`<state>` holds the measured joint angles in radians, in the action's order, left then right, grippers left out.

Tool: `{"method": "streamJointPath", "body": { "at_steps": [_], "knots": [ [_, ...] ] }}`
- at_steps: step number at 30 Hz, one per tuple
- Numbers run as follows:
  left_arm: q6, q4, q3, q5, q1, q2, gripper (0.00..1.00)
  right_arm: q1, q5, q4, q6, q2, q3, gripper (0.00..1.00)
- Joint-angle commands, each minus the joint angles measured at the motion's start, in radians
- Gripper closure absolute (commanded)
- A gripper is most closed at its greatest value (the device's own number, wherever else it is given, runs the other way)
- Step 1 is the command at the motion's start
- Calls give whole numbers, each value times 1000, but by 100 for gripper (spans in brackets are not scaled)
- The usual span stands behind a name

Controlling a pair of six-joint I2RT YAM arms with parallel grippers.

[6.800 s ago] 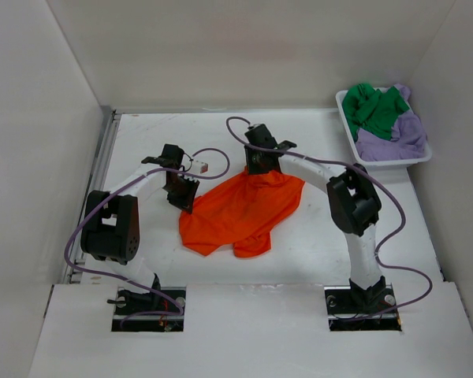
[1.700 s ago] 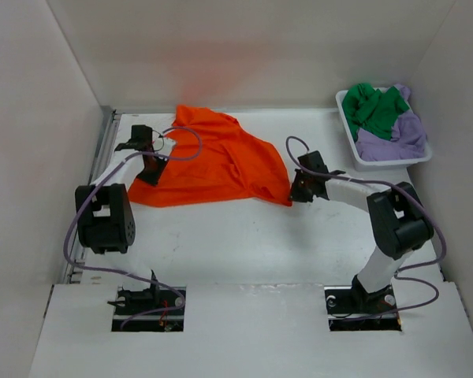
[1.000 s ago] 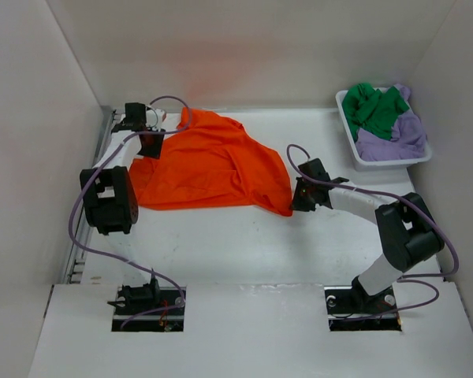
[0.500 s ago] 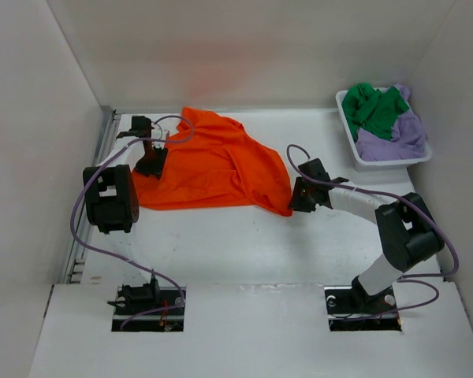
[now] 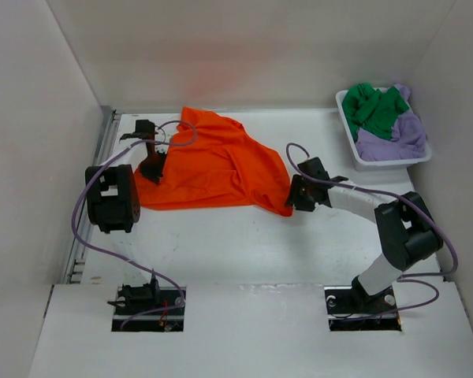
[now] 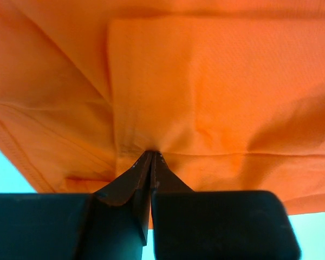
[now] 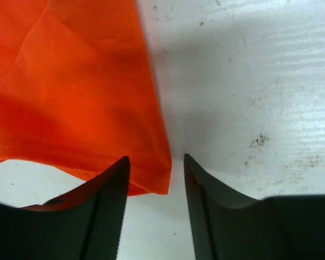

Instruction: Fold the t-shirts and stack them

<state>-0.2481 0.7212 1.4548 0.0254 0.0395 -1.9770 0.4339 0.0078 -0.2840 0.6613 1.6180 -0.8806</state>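
The top camera looks steeply down from above and behind the bases [image 5: 150, 299] at 6 o'clock, taking in the whole table [image 5: 244, 244]. The left wrist camera sits very close, looking along the left gripper [image 6: 151, 154] at the 9 o'clock edge of the orange shirt [image 5: 213, 165]; the right wrist camera, close over the right gripper [image 7: 154, 160], faces its 4 o'clock corner. All three share that shirt.
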Motion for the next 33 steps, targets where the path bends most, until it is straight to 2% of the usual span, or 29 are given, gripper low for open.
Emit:
{"method": "streamJointPath", "body": {
  "at_steps": [1, 3, 5, 7, 9, 17, 19, 27, 33],
  "knots": [
    [9, 18, -28, 39, 6, 70, 100, 13, 15, -18, -5, 40, -37, 53],
    [13, 12, -43, 45, 13, 90, 100, 21, 1, -21, -6, 54, -44, 62],
    [15, 3, -53, 45, 18, 105, 100, 30, -9, -21, -3, 68, -47, 79],
    [17, -9, -53, 45, 26, 110, 100, 32, -12, -17, 1, 72, -46, 91],
    [17, -22, -44, 39, 29, 110, 96, 32, -14, -15, 1, 69, -44, 100],
    [18, -112, -25, 45, 35, 147, 60, 32, -5, -21, -6, 45, -34, 100],
    [10, -135, -24, 51, 41, 124, 54, 32, -3, -21, -6, 46, -34, 100],
    [10, -128, 36, 85, 52, 4, 55, 33, 0, -21, -9, 40, -32, 100],
    [6, -63, 44, 125, 41, -34, 64, 33, 4, -20, -3, 29, -15, 100]
  ]
}}
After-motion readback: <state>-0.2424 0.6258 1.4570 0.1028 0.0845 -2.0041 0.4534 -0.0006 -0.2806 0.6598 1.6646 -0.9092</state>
